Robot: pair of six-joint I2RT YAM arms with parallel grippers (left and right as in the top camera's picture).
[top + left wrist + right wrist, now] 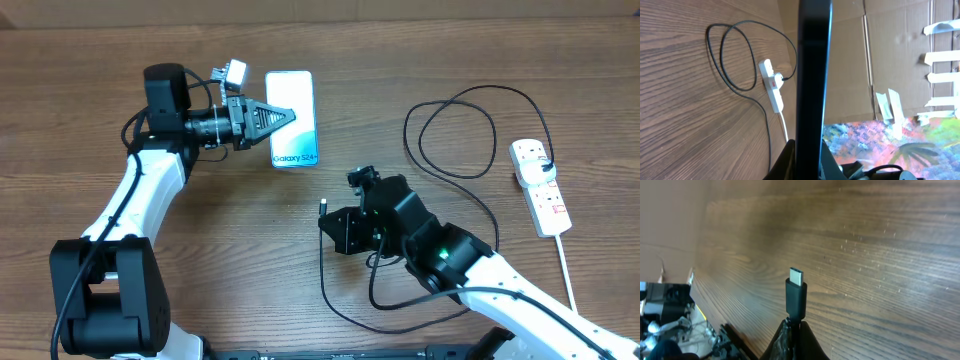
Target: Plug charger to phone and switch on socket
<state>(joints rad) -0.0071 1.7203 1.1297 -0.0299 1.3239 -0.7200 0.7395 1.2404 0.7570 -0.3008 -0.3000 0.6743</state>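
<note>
The charger (796,296) is clamped in my right gripper (793,335), the phone (297,135) in my left gripper (282,117) near the far edge. The plugging step is in hand, and I judge it needs tip-to-port alignment next.

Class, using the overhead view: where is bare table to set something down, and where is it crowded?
Bare wood lies between the phone and the cable loop, and between the left arm and right gripper. Crowded: around the cable and power strip.

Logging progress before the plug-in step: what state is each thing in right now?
phone: screen lit, clamped in left gripper.
charger: connector bare, clamped in right gripper, apart from phone; other end plugged into power strip.
power strip: switch position too small to tell.
</note>
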